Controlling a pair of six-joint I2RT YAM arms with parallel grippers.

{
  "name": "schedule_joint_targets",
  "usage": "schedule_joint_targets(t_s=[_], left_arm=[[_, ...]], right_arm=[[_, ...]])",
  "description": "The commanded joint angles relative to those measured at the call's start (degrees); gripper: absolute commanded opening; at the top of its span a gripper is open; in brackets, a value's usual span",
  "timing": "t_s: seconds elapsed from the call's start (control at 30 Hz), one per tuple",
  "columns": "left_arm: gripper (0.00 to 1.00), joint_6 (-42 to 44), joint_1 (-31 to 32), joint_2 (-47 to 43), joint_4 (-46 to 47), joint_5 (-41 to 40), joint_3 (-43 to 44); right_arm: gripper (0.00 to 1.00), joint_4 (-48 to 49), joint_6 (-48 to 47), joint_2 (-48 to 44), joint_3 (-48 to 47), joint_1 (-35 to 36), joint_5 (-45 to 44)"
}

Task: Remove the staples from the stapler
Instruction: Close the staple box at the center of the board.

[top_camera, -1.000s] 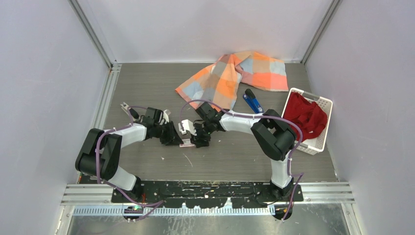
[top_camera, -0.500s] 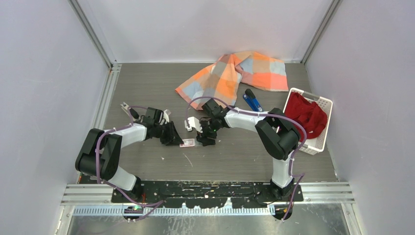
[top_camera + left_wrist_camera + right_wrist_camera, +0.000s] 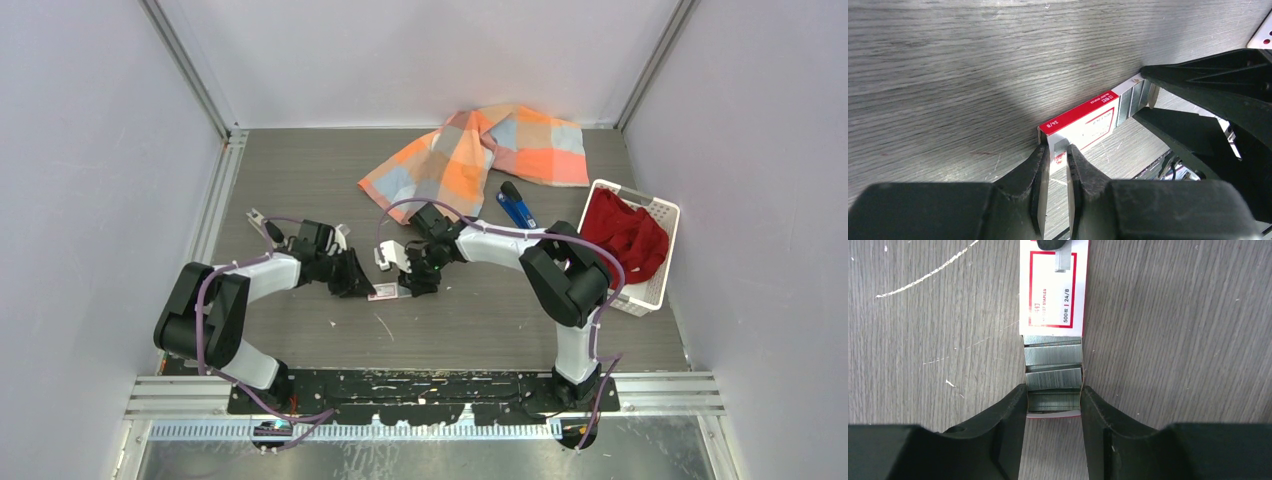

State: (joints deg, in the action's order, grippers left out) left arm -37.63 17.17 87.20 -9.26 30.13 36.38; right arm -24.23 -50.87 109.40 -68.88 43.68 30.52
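Note:
The blue stapler [image 3: 517, 208] lies far back on the table, beside the checked cloth, away from both grippers. A white-and-red staple packet [image 3: 383, 292] lies flat between the grippers. My left gripper [image 3: 1058, 150] is shut on the packet's closed end [image 3: 1083, 122]. The packet's inner tray [image 3: 1054, 412] is slid out and shows several silver strips of staples [image 3: 1053, 377]. My right gripper [image 3: 1053, 397] has its fingertips pressed against both sides of that tray's end. From above, the left gripper [image 3: 360, 287] and right gripper [image 3: 412, 290] face each other across the packet.
An orange, grey and blue checked cloth [image 3: 470, 150] lies crumpled at the back. A white basket [image 3: 655, 270] holding red fabric stands at the right. A thin pale sliver [image 3: 383, 326] lies on the wood in front of the packet.
The right gripper pulled slightly to the right of the packet, then closed in on the tray's end. The left gripper kept its hold and stayed put.

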Motion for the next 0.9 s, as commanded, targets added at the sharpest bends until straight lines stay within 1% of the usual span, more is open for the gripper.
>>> schedule_joint_targets(t_s=[0.0, 0.17, 0.2, 0.3, 0.37, 0.43, 0.53, 0.6, 0.63, 0.77, 0.87], left_arm=[[0.2, -1.47, 1.53, 0.53, 3.29, 0.75, -0.54], [0.2, -2.89, 3.73, 2.2, 5.18, 0.03, -0.43], [0.2, -3.11, 4.03, 2.45, 5.54, -0.05, -0.43], [0.21, -3.25, 4.1, 2.48, 5.93, -0.76, -0.84], [0.22, -3.24, 4.04, 1.8, 5.83, -1.3, -1.12], [0.22, -3.24, 4.05, 1.43, 5.83, -1.47, -1.22], [0.23, -3.24, 4.07, 1.49, 6.07, -1.4, -1.16], [0.23, -3.29, 4.08, 1.72, 6.38, -1.28, -1.13], [0.23, -3.39, 4.11, 1.74, 6.69, -1.18, -1.32], [0.23, -3.94, 4.05, 1.34, 7.69, -1.13, -2.37], [0.23, -4.27, 4.1, 0.98, 8.29, -1.22, -2.83]], right_arm=[[0.41, -0.14, 0.91, 1.07, -1.03, 1.69, 0.52], [0.4, 0.76, 2.53, 1.8, -1.5, 2.92, 0.44], [0.42, 0.76, 2.88, 1.97, -1.78, 2.98, 0.42], [0.55, -0.88, 3.78, 1.45, -2.9, 2.67, 0.6], [0.62, -1.55, 4.75, -0.68, -2.83, 1.42, 2.24], [0.67, -1.58, 6.34, -3.45, -2.45, -0.62, 3.88], [0.69, -1.52, 9.82, -7.03, -1.7, -4.03, 8.72], [0.68, -0.85, 13.6, -8.28, -0.81, -6.54, 12.96], [0.66, -0.3, 15.75, -8.43, -0.26, -7.95, 14.79], [0.5, -0.03, 25.53, -5.96, 0.61, -12.55, 18.95], [0.47, 2.83, 31.0, -4.82, 3.57, -13.53, 20.2]])
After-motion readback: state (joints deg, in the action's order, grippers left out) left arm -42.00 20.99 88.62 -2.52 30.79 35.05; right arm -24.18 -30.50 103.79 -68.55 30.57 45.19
